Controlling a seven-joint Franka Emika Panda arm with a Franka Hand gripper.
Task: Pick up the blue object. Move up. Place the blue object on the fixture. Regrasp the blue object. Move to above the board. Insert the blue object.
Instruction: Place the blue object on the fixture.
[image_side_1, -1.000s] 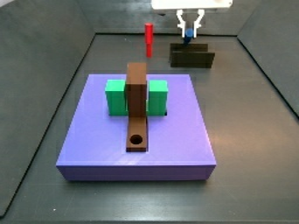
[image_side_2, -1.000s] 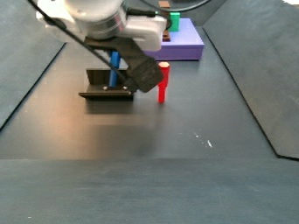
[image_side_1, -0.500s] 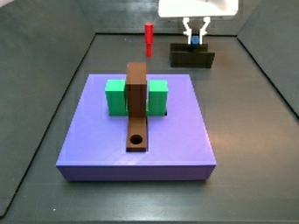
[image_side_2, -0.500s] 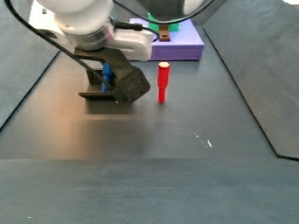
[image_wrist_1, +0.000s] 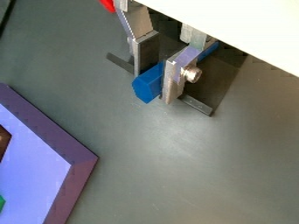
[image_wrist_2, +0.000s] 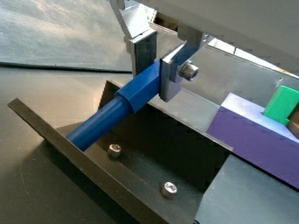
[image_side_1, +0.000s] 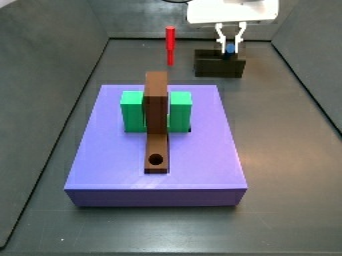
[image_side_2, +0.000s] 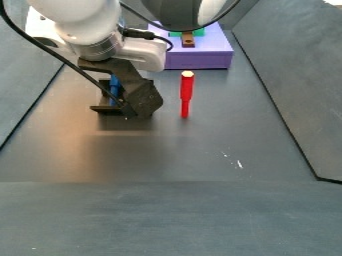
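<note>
Gripping state: end effector (image_wrist_2: 156, 63) over the fixture (image_wrist_2: 140, 166), plates clamped on the blue object (image_wrist_2: 114, 109).
Blue object: tilted, lower end at fixture's edge.
Open room: bare floor (image_side_2: 201, 190) beside red peg (image_side_2: 187, 94).

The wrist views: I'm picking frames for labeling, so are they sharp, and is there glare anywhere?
In both wrist views the blue peg and the hand look sharp; in a side view, a soft pale sheen lies on the dark floor; in a side view the hand is small.
</note>
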